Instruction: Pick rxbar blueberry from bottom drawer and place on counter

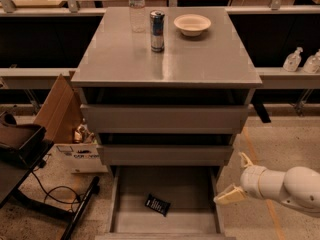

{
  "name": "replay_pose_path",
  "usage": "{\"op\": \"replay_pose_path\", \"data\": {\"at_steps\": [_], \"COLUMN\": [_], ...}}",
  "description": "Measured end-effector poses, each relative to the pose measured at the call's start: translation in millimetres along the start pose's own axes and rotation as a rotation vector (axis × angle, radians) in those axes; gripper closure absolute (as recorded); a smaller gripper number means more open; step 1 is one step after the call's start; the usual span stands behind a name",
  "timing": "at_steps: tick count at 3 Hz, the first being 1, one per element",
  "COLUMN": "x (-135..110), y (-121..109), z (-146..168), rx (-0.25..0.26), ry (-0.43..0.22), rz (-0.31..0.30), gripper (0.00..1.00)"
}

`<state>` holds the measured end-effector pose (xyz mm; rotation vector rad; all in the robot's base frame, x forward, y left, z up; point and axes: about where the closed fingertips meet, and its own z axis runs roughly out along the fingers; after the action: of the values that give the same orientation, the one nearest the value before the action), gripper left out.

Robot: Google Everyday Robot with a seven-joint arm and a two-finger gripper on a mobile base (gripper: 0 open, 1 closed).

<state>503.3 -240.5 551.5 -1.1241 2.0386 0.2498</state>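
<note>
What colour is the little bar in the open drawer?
The bar is navy-black with pale lettering, camera view; the gripper hangs open to its right.

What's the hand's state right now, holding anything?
Hand: open, holding nothing, just right of the bottom drawer. The bar lies on the drawer floor.

The bar [157, 204], dark and flat with pale lettering, is lying askew on the grey floor of the pulled-out drawer [135, 194], towards its near side. The glossy grey worktop [200, 59] is sitting above. The pincer [237, 179] is hovering just right of the drawer, fingers spread.
</note>
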Motion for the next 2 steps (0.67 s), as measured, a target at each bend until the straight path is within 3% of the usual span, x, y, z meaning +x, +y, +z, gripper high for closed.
{"op": "replay_pose_path", "data": {"at_steps": [1,2], "x": [40,84], "y": [0,7], "z": [54,100], "rx": [0.016,0.0], "ry": [-0.054,-0.044], "rz": [0.024,0.132], "gripper": [0.0,0.0]}}
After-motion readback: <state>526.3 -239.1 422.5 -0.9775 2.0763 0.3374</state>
